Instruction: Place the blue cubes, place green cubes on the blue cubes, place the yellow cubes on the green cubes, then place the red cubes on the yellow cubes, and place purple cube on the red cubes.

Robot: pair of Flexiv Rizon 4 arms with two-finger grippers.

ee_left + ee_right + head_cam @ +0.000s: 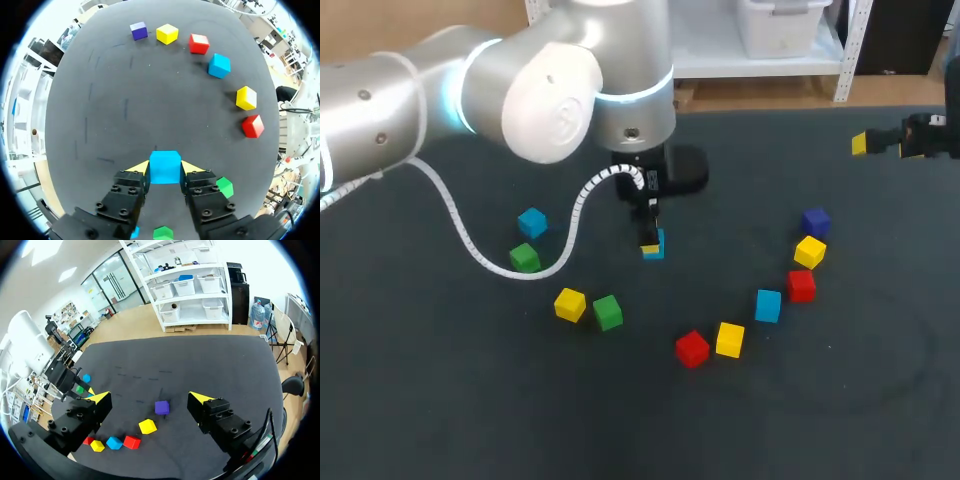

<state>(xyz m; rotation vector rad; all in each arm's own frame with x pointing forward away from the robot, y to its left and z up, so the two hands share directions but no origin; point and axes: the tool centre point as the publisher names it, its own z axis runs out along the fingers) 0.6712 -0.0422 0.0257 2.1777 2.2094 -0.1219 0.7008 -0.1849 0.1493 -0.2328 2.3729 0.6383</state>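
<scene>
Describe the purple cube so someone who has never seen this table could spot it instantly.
On the dark table, a curved line of cubes runs along the robot's right side. The purple cube sits at its far end, just beyond a yellow cube. It is the only purple one there.

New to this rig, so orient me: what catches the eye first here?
The left hand grips a blue cube at the middle of the table. Loose cubes lie around it, including the purple cube toward the right. The right hand hangs open above the table's right side.
</scene>
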